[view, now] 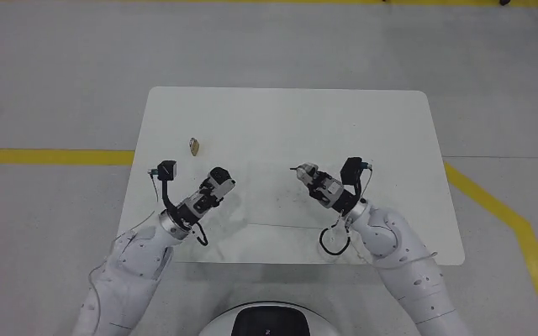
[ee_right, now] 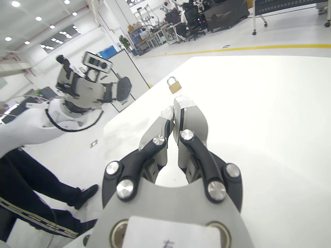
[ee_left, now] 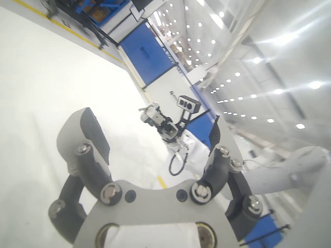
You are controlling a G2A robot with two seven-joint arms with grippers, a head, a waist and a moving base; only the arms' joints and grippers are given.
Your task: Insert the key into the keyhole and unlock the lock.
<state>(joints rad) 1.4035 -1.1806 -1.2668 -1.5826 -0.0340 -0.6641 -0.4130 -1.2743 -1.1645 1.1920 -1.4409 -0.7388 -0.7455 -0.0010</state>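
- The white tabletop (view: 378, 126) is filling the middle of the top view and carrying the lock in its left half.
- The left gripper (view: 222, 180) is hovering lower left of centre. Its fingers (ee_left: 93, 132) are spread wide apart with nothing between them. My guess is it's there to take the key from the right gripper, since it's the arm nearer the lock.
- The right gripper (view: 304, 173) is hanging just right of centre with its fingers pressed together on what looks like the key (ee_left: 143, 108). It's a thin sliver poking out past the tips, which would be leaving the blade free for the keyhole.
- The lock (view: 194, 146) is a small brass padlock standing upright toward the tabletop's upper left, well apart from both grippers. The shackle is looking closed, so I'd say nothing's inserted yet.
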